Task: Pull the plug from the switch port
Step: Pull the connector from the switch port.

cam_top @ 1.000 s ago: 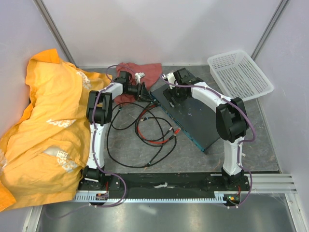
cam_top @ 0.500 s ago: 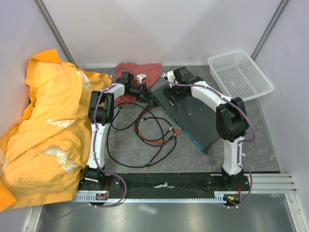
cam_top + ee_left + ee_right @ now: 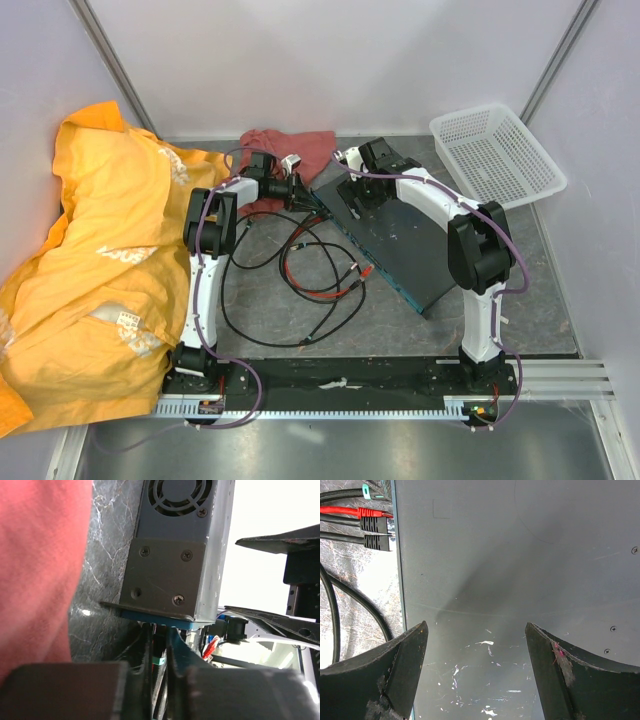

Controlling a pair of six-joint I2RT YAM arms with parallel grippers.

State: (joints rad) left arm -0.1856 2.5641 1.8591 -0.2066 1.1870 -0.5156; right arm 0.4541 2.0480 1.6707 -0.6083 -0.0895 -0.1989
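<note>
The left gripper (image 3: 298, 190) has edged up to the far-left corner of the large, flat, dark grey-black switch box (image 3: 405, 250). The box lies on the dark marbled table (image 3: 400, 330) with its teal-blue long edge facing the left arm. The jaws have drawn in from wide apart, and the left wrist view shows the fingers (image 3: 181, 680) nearly together, and beyond them a small dark plug with a teal tab (image 3: 159, 659) still seated at that edge. The right gripper (image 3: 475, 630) stays spread wide over the switch's top. No grip is made yet, so the pull can't begin.
</note>
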